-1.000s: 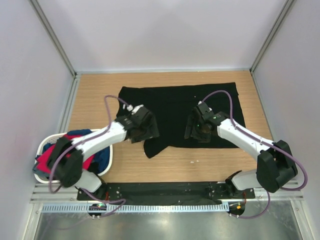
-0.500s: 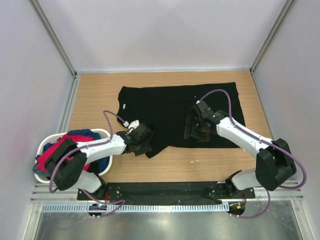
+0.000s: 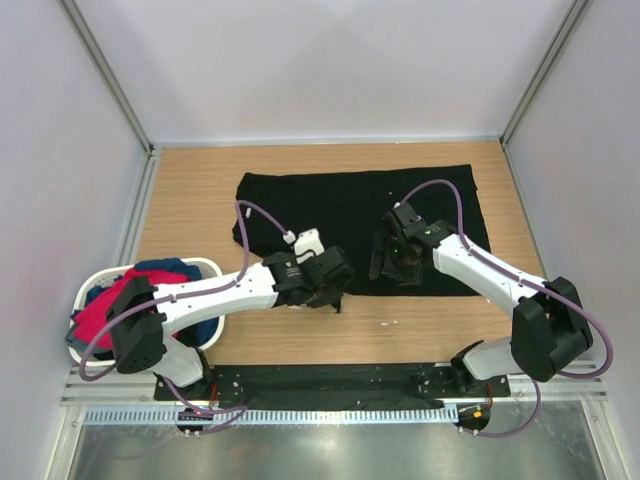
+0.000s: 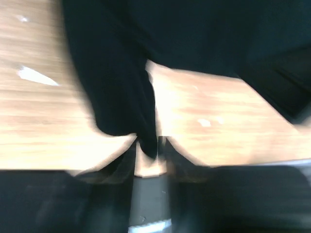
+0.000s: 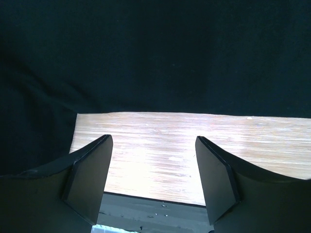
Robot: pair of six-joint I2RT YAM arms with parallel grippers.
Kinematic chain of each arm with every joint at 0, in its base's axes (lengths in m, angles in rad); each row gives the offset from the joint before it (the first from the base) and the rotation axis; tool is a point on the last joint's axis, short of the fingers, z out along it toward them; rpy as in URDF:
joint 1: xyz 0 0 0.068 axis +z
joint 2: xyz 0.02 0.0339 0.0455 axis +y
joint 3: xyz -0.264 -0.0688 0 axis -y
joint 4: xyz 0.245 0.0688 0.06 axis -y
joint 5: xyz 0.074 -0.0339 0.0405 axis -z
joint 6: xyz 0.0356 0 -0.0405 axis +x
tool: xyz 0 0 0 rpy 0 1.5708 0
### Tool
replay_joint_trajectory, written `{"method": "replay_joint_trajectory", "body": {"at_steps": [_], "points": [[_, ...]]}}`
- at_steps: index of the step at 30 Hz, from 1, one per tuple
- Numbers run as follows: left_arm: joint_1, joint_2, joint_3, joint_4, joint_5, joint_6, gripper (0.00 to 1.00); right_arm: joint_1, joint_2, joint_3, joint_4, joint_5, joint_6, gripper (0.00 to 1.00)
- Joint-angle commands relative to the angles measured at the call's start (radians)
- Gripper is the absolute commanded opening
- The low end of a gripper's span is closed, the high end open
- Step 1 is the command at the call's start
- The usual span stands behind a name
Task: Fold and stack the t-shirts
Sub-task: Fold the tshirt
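The left gripper [image 4: 148, 145], jaws narrow, pinches a near flap of the one black t-shirt [image 3: 350, 205] spread on the table [image 3: 190, 190], the right gripper [image 5: 153, 145] gapes empty over its near hem, and one red t-shirt [image 3: 110, 310] and one blue t-shirt [image 3: 160, 268] fill the single white basket [image 3: 86, 290] at the left.

No legible text, number, brand or sign is showing in any view. The black t-shirt [image 3: 350, 200] and the white basket [image 3: 83, 295] are presenting plain, unmarked surfaces at this resolution. The left wrist view is blurring too heavily for any fine print to be resolved.
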Motion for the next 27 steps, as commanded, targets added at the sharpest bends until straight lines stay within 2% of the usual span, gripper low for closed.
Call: {"method": "replay_joint_trajectory", "body": {"at_steps": [1, 3, 6, 8, 11, 13, 16, 18, 24, 27], "points": [[-0.055, 0.082, 0.104, -0.156, -0.050, -0.024, 0.37, -0.002, -0.010, 0.020, -0.010, 0.015, 0.011, 0.77], [-0.075, 0.130, 0.169, -0.182, -0.048, -0.004, 0.68, -0.002, -0.012, 0.017, -0.016, 0.023, 0.008, 0.77], [-0.074, 0.159, 0.184, -0.184, -0.067, 0.021, 0.83, -0.002, -0.024, 0.014, -0.027, 0.032, 0.005, 0.78], [-0.063, 0.133, 0.157, -0.164, -0.076, 0.004, 0.84, -0.002, -0.036, 0.014, -0.027, 0.029, 0.004, 0.78], [-0.026, 0.049, 0.039, -0.129, -0.055, -0.040, 0.80, -0.002, -0.050, 0.014, -0.033, 0.024, -0.005, 0.78], [-0.013, -0.011, -0.054, -0.120, -0.061, -0.069, 0.74, -0.002, -0.053, 0.009, -0.035, 0.024, -0.015, 0.78], [0.007, -0.117, -0.172, -0.097, -0.081, -0.124, 0.58, -0.003, -0.048, 0.005, -0.035, 0.020, -0.029, 0.77], [0.055, -0.173, -0.225, -0.058, -0.075, -0.120, 0.44, -0.002, -0.035, 0.006, -0.039, 0.014, -0.035, 0.77], [0.191, -0.174, -0.297, 0.025, -0.049, -0.077, 0.31, -0.002, -0.025, 0.006, -0.038, 0.015, -0.042, 0.77], [0.216, -0.134, -0.297, 0.077, -0.038, -0.048, 0.32, -0.002, -0.028, 0.005, -0.038, 0.017, -0.042, 0.76]]}}
